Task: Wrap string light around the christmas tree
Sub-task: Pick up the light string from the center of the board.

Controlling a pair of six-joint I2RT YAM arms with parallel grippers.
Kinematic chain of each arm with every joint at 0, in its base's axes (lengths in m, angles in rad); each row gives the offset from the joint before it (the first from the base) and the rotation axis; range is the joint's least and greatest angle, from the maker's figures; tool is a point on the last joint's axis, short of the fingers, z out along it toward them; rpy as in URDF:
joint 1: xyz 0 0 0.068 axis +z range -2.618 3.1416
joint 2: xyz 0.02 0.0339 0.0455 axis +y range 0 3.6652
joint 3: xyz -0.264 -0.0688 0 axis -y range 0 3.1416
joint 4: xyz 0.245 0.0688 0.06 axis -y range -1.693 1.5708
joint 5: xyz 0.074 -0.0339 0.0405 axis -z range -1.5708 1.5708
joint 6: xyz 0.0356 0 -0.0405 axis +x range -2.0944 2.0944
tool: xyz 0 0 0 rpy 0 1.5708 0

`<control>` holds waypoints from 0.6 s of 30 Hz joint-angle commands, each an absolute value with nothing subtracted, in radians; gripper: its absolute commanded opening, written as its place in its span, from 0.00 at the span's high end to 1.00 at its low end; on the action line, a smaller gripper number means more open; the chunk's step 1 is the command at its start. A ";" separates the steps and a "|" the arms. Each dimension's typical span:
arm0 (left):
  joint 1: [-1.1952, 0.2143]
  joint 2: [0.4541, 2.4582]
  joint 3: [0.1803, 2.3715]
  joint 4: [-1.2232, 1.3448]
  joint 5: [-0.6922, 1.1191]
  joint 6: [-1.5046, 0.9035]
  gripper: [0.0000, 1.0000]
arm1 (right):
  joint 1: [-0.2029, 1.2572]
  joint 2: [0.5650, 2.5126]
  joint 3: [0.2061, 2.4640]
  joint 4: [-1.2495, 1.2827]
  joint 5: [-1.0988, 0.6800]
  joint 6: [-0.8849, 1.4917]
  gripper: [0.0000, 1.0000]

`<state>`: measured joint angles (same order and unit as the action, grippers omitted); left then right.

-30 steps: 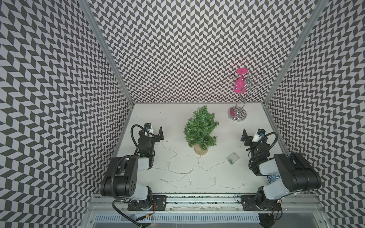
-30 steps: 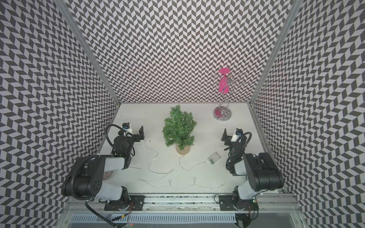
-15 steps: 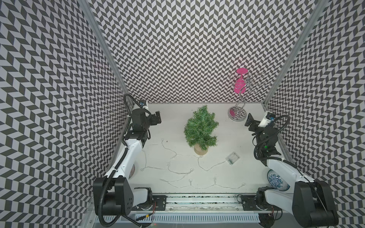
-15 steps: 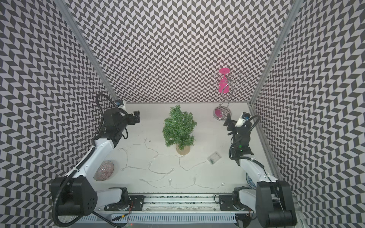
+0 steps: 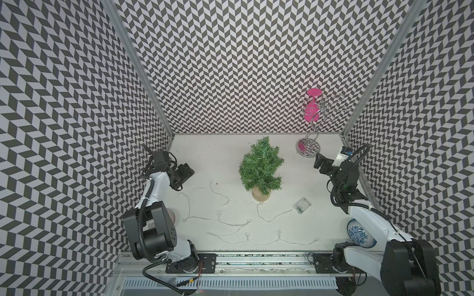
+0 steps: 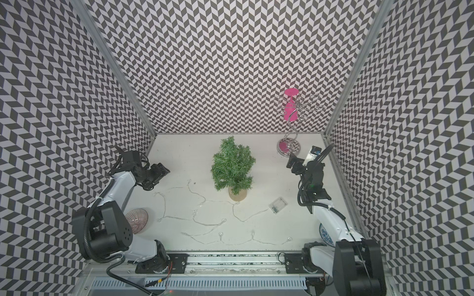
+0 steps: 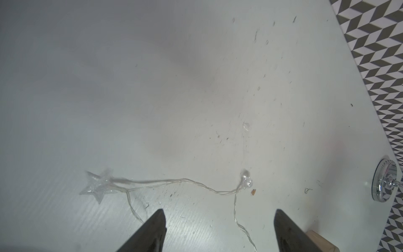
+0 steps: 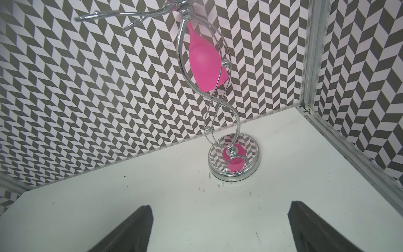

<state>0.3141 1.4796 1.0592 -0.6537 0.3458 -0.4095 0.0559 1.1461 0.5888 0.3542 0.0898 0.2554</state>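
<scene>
Parted, empty at the left gripper, just short of the thin translucent bulb-studded string light on the white table. Wide, empty at the right gripper, facing a silver curly wire rack. Strewn beside, not around, the bushy green christmas tree.

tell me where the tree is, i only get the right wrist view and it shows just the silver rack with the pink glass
observer: the tree stands mid-table, to the left of the rack.
operator: any string on it yet
observer: none, the light string lies loose on the table, on the near side of the tree.
operator: what about the left tool
observer: the left tool is open and empty, pointed toward the star partway along the string.
</scene>
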 commanded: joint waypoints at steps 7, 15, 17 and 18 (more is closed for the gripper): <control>0.315 1.440 1.056 -0.747 0.208 -0.353 0.27 | 0.060 1.162 0.577 0.427 0.054 0.273 0.01; 0.315 1.473 1.009 -0.721 0.175 -0.388 0.35 | 0.075 1.159 0.623 0.364 -0.018 0.235 0.01; 0.314 1.479 0.995 -0.717 0.176 -0.388 0.36 | 0.093 1.151 0.625 0.336 -0.031 0.236 0.01; 0.315 1.485 0.990 -0.718 0.170 -0.388 0.36 | 0.100 1.145 0.619 0.336 -0.042 0.238 0.01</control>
<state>0.3084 1.4734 1.0042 -0.7116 0.1951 -0.3756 0.0769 1.1645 0.5995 0.3405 0.0048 0.2501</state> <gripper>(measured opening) 0.642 0.993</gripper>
